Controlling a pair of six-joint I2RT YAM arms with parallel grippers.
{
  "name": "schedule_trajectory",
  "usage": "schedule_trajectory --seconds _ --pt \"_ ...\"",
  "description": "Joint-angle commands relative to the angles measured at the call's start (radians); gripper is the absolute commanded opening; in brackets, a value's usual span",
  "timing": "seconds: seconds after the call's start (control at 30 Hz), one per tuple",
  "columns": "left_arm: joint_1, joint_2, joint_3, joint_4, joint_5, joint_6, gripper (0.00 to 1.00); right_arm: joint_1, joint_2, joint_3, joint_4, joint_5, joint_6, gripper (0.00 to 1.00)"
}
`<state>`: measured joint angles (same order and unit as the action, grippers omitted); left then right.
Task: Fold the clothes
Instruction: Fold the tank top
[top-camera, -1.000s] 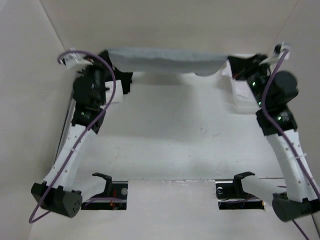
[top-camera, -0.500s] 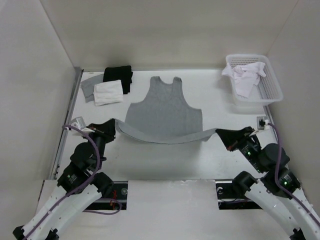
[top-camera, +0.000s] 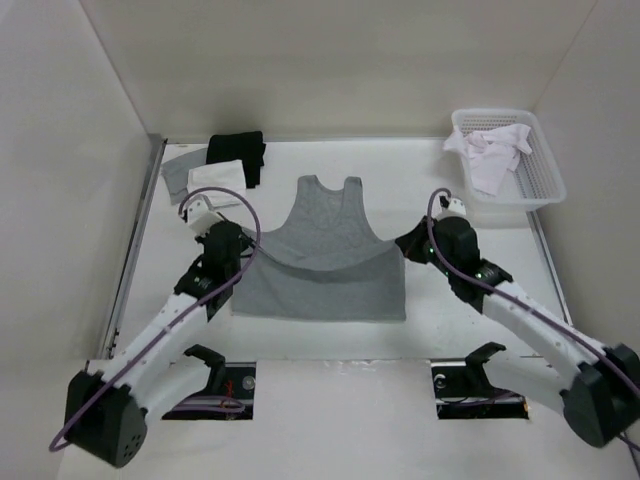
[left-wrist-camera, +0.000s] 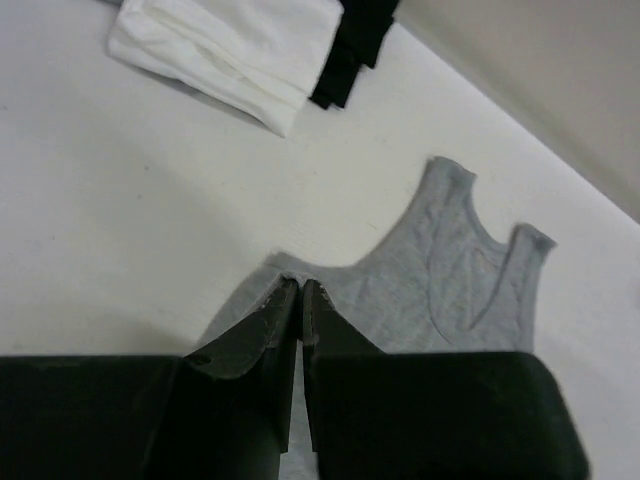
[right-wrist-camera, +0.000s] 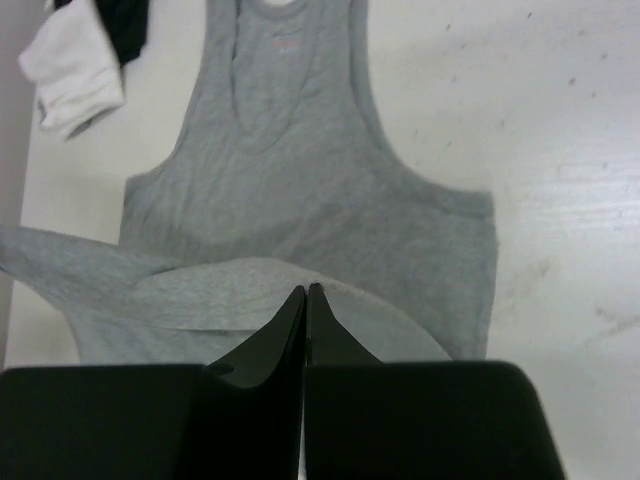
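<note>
The clothes (top-camera: 320, 225), a light grey sleeveless top, lie flat mid-table with the neck toward the far wall. The lower part is doubled over the body, and the hem sags between my two grippers. My left gripper (top-camera: 243, 250) is shut on the hem's left corner, and the left wrist view shows grey cloth (left-wrist-camera: 450, 270) pinched at its tips (left-wrist-camera: 300, 283). The right gripper (top-camera: 405, 245) is shut on the hem's right corner. In the right wrist view its tips (right-wrist-camera: 306, 289) hold a curved flap above the top's body (right-wrist-camera: 300, 170).
A white mesh basket (top-camera: 540, 185) holding a white garment (top-camera: 488, 150) stands at the far right. Folded black (top-camera: 238, 155), white (top-camera: 215, 178) and grey (top-camera: 175, 170) cloth pieces lie at the far left. Walls close in the table on three sides.
A second ago the top hung stretched between the grippers at the far end. It was then laid flat, and both grippers have carried the hem from the near side over the body.
</note>
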<state>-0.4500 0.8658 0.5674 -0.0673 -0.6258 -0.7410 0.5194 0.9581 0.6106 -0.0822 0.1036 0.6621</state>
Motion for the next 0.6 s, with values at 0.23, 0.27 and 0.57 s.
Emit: schedule_trajectory --seconds 0.23,0.27,0.57 --pt "0.204 0.531 0.365 0.388 0.179 -0.011 0.04 -0.285 0.45 0.354 0.364 -0.208 0.016 0.0" --pt "0.21 0.597 0.415 0.388 0.19 -0.008 0.04 -0.304 0.502 0.389 0.374 -0.22 0.025 0.0" --pt "0.25 1.003 0.704 0.411 0.365 0.044 0.37 -0.416 0.858 0.604 0.374 -0.216 0.113 0.3"
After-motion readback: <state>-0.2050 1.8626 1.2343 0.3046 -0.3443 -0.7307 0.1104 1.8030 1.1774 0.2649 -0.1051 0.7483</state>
